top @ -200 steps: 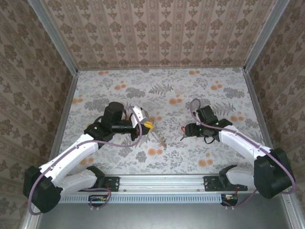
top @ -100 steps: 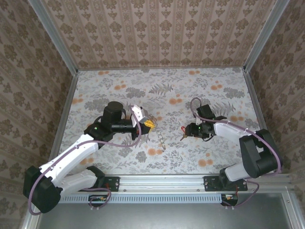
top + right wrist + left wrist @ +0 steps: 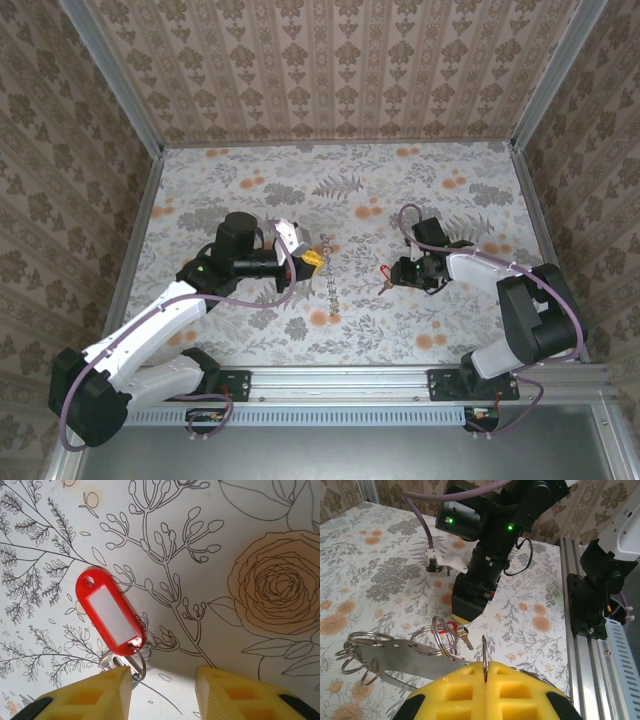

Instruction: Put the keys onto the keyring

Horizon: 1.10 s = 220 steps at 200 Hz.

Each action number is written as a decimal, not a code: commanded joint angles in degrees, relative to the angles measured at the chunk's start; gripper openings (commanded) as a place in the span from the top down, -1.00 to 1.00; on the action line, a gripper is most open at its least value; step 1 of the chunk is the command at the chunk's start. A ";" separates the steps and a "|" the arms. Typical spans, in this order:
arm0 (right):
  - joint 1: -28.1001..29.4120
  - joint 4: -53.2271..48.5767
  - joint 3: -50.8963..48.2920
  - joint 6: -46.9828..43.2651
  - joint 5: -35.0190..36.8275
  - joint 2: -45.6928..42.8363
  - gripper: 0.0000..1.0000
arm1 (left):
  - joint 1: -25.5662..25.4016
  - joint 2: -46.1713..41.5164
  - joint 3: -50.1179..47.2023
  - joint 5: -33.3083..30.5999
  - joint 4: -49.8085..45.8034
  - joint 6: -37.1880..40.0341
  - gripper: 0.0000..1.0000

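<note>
The keys are a small silvery key joined by a little split ring to a red oblong tag. They lie flat on the flowered table. My right gripper hovers low over them, open, its left finger over the key's head. From above, the keys lie at the tip of the right gripper. My left gripper is shut on the keyring, a thin metal hoop held edge-on above the table. The left gripper is left of centre.
A flat metal strip carrying several smaller rings hangs by the left gripper, seen from above as a pale chain. The aluminium rail and arm bases line the near edge. Patterned walls enclose the table.
The right gripper's jaws have narrowed around the key and its wrist has turned. The left gripper with the hoop has stayed in place, but the metal strip swung.
</note>
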 commanded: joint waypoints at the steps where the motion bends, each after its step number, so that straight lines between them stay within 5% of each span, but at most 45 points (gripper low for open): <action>1: 1.59 5.11 0.12 1.01 -4.74 2.67 0.21 | 0.11 -0.62 -0.27 2.00 2.11 -0.88 1.00; 220: 6.47 8.67 1.17 3.44 -4.81 4.71 0.34 | -2.79 -1.66 -0.34 -0.76 0.05 0.67 1.00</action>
